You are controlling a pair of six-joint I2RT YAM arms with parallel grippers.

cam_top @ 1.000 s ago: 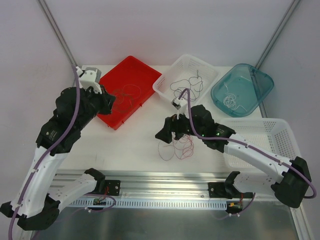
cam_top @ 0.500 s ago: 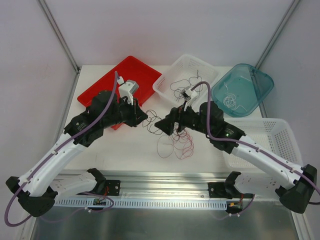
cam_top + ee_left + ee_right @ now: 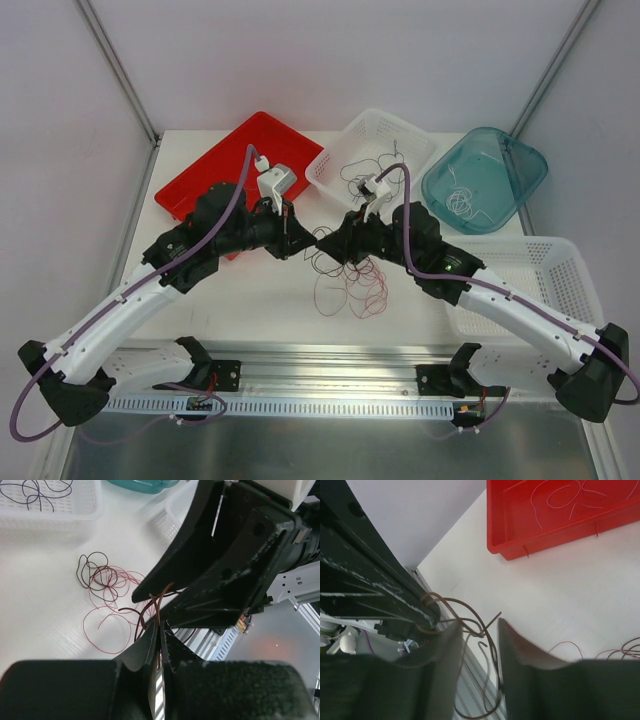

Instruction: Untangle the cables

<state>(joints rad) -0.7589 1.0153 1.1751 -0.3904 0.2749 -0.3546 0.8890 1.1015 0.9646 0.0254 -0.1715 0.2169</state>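
Cables point(image 3: 350, 285) tangled, left tool point(image 3: 159, 637) pinching brown strand point(image 3: 157, 607)

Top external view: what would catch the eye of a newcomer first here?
At mid-table the grippers meet tip to tip: the left gripper is shut on a dark brown cable, which also passes through the open right gripper. Below them in the view, thin red cable loops lie tangled on the white table.
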